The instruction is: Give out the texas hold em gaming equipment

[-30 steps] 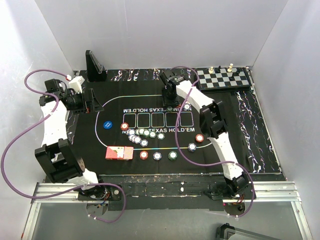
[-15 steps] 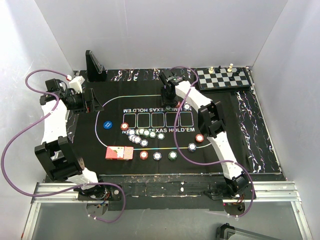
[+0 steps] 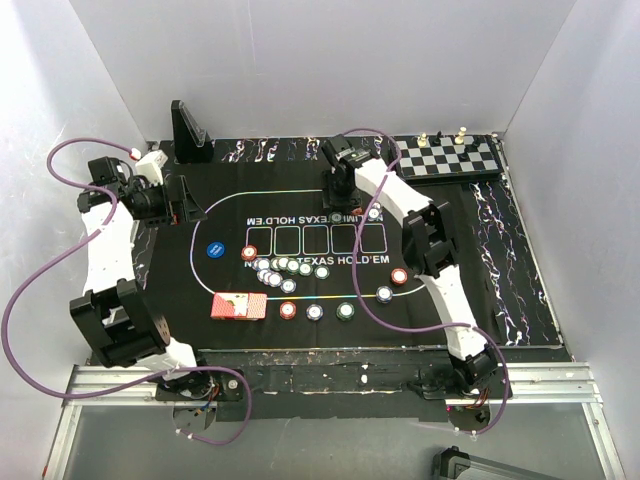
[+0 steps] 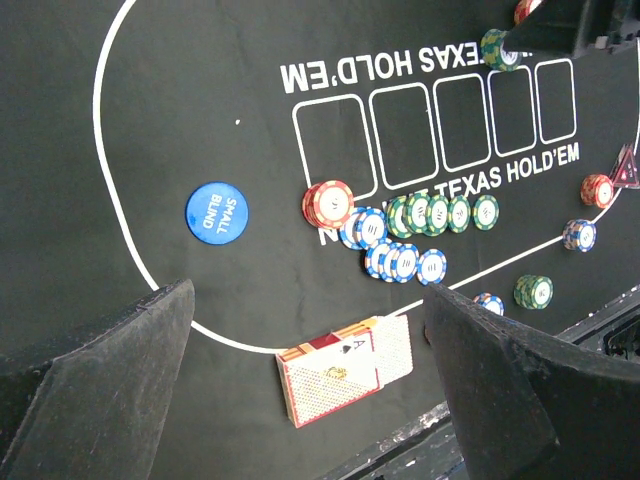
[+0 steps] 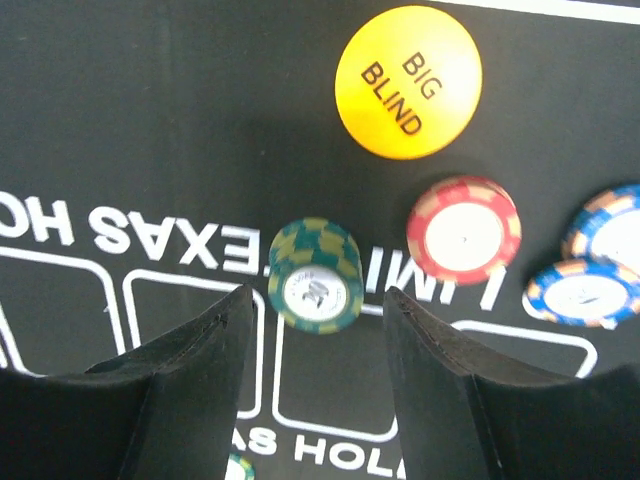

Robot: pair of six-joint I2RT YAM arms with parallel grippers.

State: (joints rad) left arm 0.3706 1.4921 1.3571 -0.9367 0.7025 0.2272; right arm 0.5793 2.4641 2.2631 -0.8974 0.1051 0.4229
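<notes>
Starting at the near edge of the black mat (image 3: pixel 230 195), a deck of cards (image 3: pixel 239 306) lies flat, its red pattern showing. To its right a row of chip stacks (image 3: pixel 315 312) runs red, white-edged, green, then curves away with a blue one and a red one.

Farther in, a red chip stack (image 4: pixel 328 203) stands beside the printed boxes. Overlapping green chips (image 4: pixel 437 213) trail off to one side of it, with blue chips (image 4: pixel 400 262) bunched just nearer. A small dark triangle marker (image 4: pixel 625 168) sits at the edge of the left wrist view. The blue disc (image 4: pixel 217 212), marked SMALL BLIND, lies alone on the left of the mat, apart from the chips.

The left claw (image 4: pixel 307 292) hangs above the mat's left side. Its jaws are spread wide and released, with nothing between them.

At the far side, the right claw (image 5: pixel 317 300) points down at the mat. Its jaws are also released, and a green chip pile (image 5: pixel 315 275) sits in the gap at the fingertips. Neither finger visibly touches it. Beside the pile is a short stack of red chips (image 5: pixel 463 232), and beyond both lies the yellow disc (image 5: pixel 408 82), marked BIG BLIND.

A chessboard (image 3: pixel 447 157) rests at the far right corner, a few pieces along its back edge. A black stand (image 3: pixel 188 132) rises at the far left.
</notes>
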